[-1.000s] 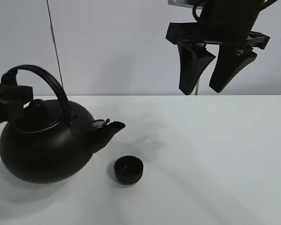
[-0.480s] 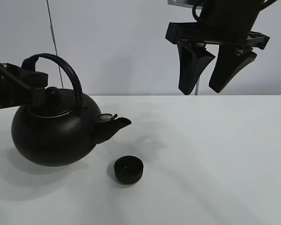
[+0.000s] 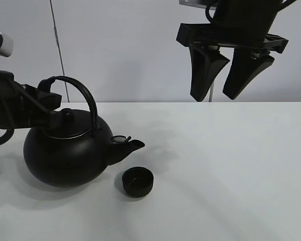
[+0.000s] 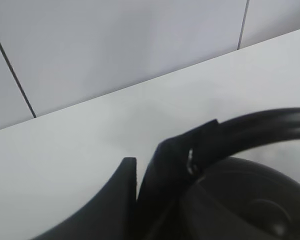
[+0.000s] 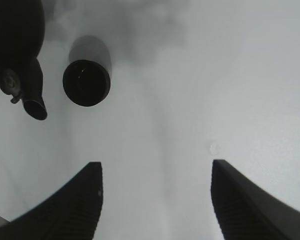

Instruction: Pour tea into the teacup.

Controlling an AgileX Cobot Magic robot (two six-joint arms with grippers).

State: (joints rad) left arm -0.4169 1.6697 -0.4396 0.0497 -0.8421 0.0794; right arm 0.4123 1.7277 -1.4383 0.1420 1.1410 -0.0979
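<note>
The big black kettle (image 3: 67,153) hangs just above the white table (image 3: 231,170) at the left, its spout (image 3: 133,146) pointing right and slightly above the teacup (image 3: 137,182). My left gripper (image 3: 45,103) is shut on the kettle's arched handle (image 4: 250,127). The teacup, small, round and matte black, stands on the table in front of the spout, and it shows from above in the right wrist view as the teacup (image 5: 86,82) beside the spout (image 5: 34,107). My right gripper (image 3: 231,75) hangs open high above the table, holding nothing.
A pale wall (image 3: 130,50) runs behind the table's far edge. White tabletop stretches to the right of the teacup.
The left gripper has carried the kettle to the right, bringing its spout closer to the teacup. The right gripper has not moved.
</note>
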